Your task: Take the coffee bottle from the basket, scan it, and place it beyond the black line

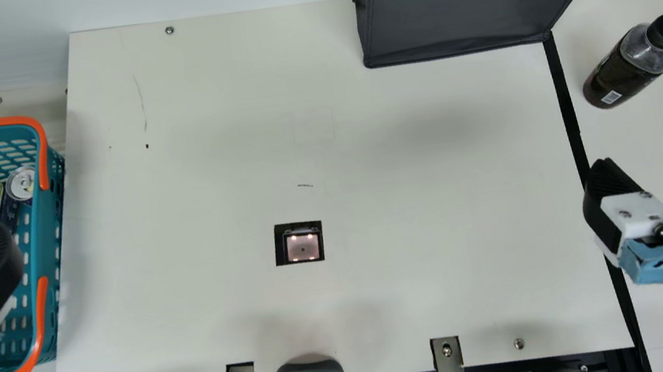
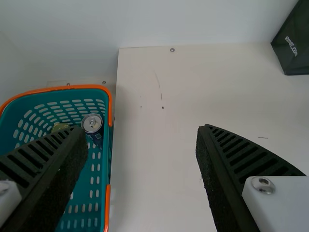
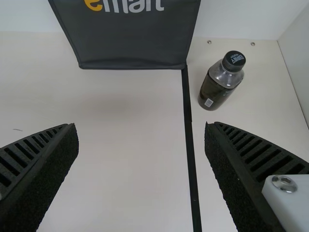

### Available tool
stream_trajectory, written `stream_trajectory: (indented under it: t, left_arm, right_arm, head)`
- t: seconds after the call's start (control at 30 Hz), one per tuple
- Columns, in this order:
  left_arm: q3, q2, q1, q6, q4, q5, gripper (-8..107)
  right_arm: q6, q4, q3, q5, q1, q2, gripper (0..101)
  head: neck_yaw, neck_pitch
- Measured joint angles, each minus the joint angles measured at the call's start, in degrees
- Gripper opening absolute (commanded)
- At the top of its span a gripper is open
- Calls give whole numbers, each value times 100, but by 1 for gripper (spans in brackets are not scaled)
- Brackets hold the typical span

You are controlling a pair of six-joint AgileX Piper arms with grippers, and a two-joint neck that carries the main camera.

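Between the basket [image 1: 44, 214] and the black line [image 1: 564, 97], a hand could pass over the open middle of the bench [image 1: 410, 201]. The dark bag [image 1: 456, 13] blocks the far side by the line; beyond the line, the coffee bottle [image 1: 632, 64] stands in the way.

The black line [image 3: 189, 121] is seen between the parted fingers of the right gripper [image 1: 661, 160]. Upright beside it, the coffee bottle [image 3: 220, 82] is placed; on its other side, a dark bag [image 3: 133, 38] is set.
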Motion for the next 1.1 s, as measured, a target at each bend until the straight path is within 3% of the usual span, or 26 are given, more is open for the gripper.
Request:
stream_trajectory:
  t: [1.1]
  left_arm:
    - [0, 0, 0, 0, 0, 10, 90]
  right_arm:
    - [0, 0, 0, -7, 0, 0, 91]
  head:
    - [0, 0]
